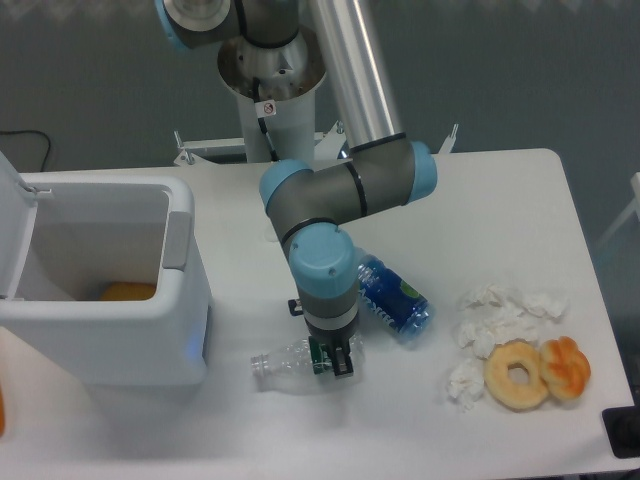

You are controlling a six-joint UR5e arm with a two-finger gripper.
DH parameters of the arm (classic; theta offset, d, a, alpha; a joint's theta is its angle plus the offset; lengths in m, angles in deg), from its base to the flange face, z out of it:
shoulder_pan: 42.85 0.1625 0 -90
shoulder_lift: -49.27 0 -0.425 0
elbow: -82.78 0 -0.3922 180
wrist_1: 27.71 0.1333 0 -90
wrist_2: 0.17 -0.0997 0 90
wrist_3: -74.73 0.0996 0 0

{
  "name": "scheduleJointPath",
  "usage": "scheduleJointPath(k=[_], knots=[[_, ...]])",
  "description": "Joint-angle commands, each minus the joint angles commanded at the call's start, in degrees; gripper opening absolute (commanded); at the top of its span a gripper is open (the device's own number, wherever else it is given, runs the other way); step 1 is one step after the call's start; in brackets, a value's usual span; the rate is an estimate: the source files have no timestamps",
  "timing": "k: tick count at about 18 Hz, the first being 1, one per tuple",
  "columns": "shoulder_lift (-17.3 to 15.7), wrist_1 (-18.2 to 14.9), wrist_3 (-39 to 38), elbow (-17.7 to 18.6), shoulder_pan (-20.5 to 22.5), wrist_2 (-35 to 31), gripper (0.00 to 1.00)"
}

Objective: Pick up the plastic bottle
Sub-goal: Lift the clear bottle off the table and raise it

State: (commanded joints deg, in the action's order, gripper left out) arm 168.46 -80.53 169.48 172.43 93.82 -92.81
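The plastic bottle lies on its side on the white table, clear neck pointing left, its dark green label band under the gripper. My gripper points straight down over the bottle's label end, fingers shut on it. The wrist above hides most of the fingers and the bottle's base end. Whether the bottle rests on the table or hangs just off it I cannot tell.
A fatter blue-labelled bottle lies just right of the wrist. A white bin with an orange thing inside stands at left, close to the plastic bottle's neck. Crumpled tissues and two doughnuts lie at right.
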Motion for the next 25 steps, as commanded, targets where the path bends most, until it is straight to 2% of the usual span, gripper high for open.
scheduleJointPath(k=[2,6,15,17,25], knots=[[-1.2,0.0,-3.2,-0.1,0.7,0.3,0.63],[-3.6,0.0,-16.7,-0.6,1.7,6.2,0.63],[-9.0,-0.3,-21.6,-2.0,6.1,15.7,0.63],[-9.1,-0.3,-22.6,-2.3,6.9,17.5,0.63],[-9.6,-0.4,-22.5,-2.2,7.2,17.7,0.63]])
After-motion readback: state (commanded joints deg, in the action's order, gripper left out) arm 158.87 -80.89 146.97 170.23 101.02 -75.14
